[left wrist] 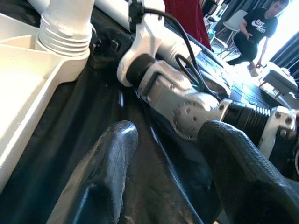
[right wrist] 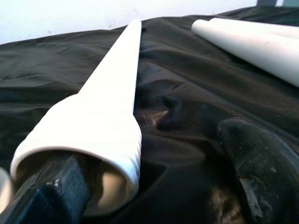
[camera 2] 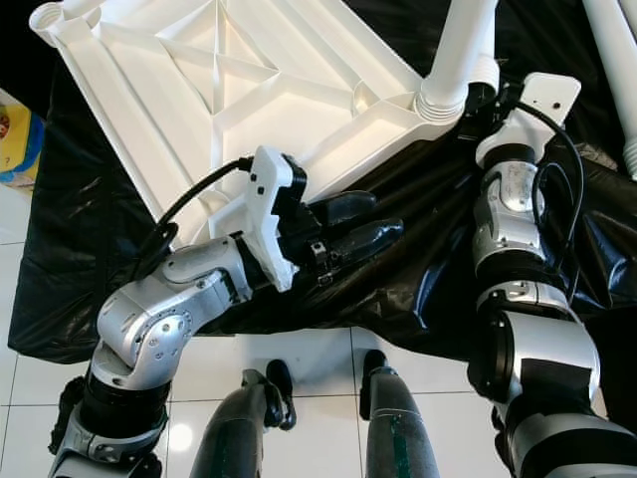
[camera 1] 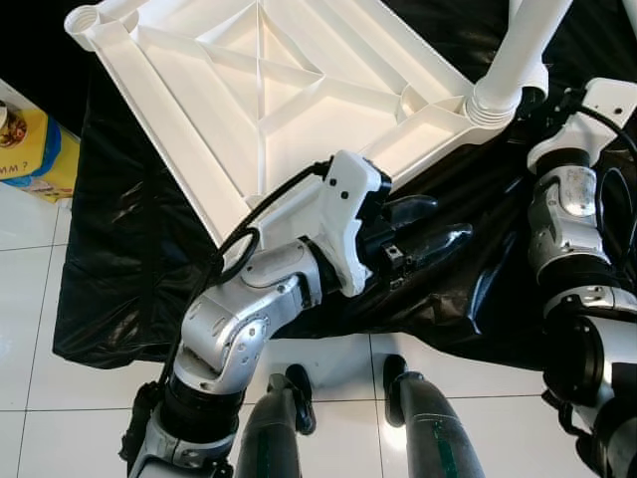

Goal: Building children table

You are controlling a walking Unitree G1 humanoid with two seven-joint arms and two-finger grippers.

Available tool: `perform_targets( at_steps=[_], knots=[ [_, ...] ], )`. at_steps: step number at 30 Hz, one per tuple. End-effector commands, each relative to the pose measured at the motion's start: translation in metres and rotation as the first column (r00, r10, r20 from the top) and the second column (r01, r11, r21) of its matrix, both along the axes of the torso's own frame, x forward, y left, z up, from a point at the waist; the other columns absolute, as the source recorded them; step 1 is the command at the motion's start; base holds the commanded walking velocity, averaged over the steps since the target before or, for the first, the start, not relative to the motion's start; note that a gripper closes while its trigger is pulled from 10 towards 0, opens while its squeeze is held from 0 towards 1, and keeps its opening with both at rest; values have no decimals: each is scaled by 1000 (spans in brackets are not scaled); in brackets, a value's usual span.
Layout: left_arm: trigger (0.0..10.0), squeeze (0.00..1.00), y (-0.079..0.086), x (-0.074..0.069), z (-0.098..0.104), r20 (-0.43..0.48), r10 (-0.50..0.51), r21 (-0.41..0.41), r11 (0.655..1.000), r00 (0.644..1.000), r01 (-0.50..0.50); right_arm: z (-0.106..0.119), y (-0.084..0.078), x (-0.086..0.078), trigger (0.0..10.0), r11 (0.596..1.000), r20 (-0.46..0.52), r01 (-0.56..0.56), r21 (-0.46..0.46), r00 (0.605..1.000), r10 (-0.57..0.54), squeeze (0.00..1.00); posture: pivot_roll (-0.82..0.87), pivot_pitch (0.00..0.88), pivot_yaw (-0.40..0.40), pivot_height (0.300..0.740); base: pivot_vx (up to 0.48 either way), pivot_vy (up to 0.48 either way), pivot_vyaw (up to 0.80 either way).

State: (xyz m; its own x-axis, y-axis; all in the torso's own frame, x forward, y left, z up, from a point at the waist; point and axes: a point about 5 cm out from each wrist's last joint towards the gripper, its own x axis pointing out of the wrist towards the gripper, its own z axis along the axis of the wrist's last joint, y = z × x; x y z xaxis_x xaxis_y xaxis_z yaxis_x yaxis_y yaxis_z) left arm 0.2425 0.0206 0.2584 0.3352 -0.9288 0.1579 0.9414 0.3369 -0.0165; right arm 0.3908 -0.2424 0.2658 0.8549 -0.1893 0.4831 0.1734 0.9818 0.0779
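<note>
The white table top [camera 1: 249, 90] lies upside down on a black sheet [camera 1: 129, 259]. One white leg [camera 1: 523, 50] stands in the socket at its near right corner. My right gripper [right wrist: 154, 182] is at the hollow end of another leg, which lies on the sheet. It is open: one finger [right wrist: 46, 196] is inside the hollow end, the other finger [right wrist: 261, 163] stands apart from it. My left gripper [camera 1: 448, 221] hangs open over the sheet just off the table top's near edge, holding nothing and pointing toward the right arm [left wrist: 187, 102].
More loose white legs [right wrist: 247, 42] lie on the sheet at the far right. A yellow package [camera 1: 35, 149] sits on the white tiled floor [camera 1: 60, 398] to the left. A person [left wrist: 257, 32] sits far behind.
</note>
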Motion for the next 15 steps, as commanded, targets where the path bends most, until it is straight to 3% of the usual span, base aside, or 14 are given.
perform_targets(
  at_steps=[1, 3, 5, 6, 15],
  knots=[
    [10000, 0, 0, -5, -1, -3, -15, 1, 1000, 1000, 15, -19, -2, 2, 10000, 999, -86, -12, 31, 996, 15, 0, 165, 419, 128, 740, 0, 0, 0],
    [10000, 0, -1, -5, -1, -6, -8, 1, 1000, 1000, 8, -12, -1, 5, 4196, 999, -86, -31, 29, 996, 34, 0, 169, 421, 129, 740, 0, 0, 0],
    [10000, 0, -1, -5, -1, -6, -8, 1, 1000, 1000, 8, -12, -1, 5, 4196, 999, -86, -31, 29, 996, 34, 0, 169, 421, 129, 740, 0, 0, 0],
    [10000, 0, -1, -5, -1, -6, -3, 2, 1000, 1000, 3, -10, 0, 6, 0, 999, -80, -39, 30, 996, 42, 0, 174, 419, 126, 740, 0, 0, 0],
    [10000, 0, 0, -3, -1, -7, 56, 4, 998, 998, -56, -4, 7, 6, 0, 992, -36, -125, 11, 991, 126, 0, 179, 405, 108, 740, 0, 0, 0]
  ],
)
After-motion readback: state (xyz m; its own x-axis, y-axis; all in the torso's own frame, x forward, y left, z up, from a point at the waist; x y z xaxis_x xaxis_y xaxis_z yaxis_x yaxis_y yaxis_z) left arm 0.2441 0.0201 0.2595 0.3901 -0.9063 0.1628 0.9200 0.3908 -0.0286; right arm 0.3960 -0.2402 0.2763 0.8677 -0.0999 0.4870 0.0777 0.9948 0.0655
